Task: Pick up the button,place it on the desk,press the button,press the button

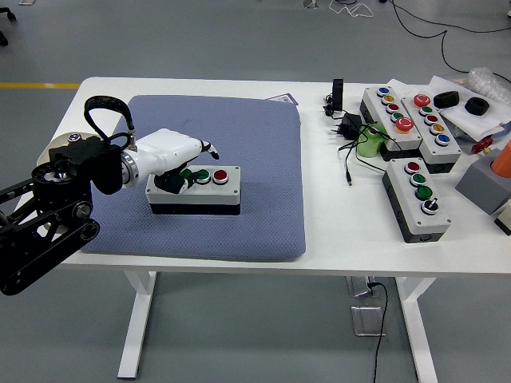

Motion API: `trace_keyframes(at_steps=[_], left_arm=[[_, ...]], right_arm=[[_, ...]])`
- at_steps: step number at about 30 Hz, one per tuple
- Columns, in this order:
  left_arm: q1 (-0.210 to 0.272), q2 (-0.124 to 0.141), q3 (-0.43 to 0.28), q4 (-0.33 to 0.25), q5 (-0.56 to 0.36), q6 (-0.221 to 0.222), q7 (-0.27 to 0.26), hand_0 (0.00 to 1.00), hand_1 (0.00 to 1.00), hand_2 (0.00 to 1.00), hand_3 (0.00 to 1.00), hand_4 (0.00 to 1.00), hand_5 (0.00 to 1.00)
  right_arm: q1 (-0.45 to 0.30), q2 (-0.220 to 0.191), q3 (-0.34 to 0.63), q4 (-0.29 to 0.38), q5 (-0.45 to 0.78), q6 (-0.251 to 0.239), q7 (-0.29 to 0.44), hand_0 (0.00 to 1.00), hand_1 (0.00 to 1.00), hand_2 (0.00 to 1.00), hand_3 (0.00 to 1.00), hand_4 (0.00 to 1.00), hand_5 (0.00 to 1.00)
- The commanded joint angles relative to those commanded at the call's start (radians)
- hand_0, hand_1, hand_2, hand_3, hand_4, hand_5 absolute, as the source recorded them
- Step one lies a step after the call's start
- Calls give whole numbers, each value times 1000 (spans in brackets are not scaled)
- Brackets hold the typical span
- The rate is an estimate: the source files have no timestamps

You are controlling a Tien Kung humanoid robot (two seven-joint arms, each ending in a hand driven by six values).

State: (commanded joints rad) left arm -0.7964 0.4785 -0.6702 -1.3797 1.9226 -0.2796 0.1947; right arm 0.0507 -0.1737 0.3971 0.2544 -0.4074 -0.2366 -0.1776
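Note:
A grey button box (209, 194) with a black base lies on a blue cushion pad (239, 120) at the table's left half. Its green button (202, 175) and red button (220, 174) show. My left hand (180, 163), white with black fingertips, lies low over the box's left end. It covers the black selector knob and most of the left green button. Its fingers (209, 149) are relaxed and hold nothing; dark fingertips hover above the box top. The right arm is out of view.
Three more button boxes (418, 199) (391, 110) (431, 120) stand at the right, with a black adapter and cables (349, 126), a green object (370, 144), a grey box (483, 185) and an orange object (503, 159). The white table (343, 231) shows bare in front.

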Motion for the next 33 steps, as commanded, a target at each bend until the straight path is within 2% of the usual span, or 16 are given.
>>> trace_keyframes(at_steps=[10, 19, 33], left_arm=[[0, 1, 31, -5, -21, 7, -7, 11, 13, 90, 784, 462, 2], [-11, -10, 44, 3, -31, 13, -12, 13, 13, 91, 784, 464, 2], [-22, -19, 72, 44, -36, -28, -10, 14, 13, 91, 775, 466, 2]], right_arm=[[1, -1, 1, 1, -3, 1, 1, 791, 764, 772, 618, 241, 189], [1, 0, 1, 1, -2, 0, 0, 791, 763, 772, 618, 241, 192], [3, -2, 5, 3, -5, -2, -1, 791, 763, 771, 617, 239, 188]])
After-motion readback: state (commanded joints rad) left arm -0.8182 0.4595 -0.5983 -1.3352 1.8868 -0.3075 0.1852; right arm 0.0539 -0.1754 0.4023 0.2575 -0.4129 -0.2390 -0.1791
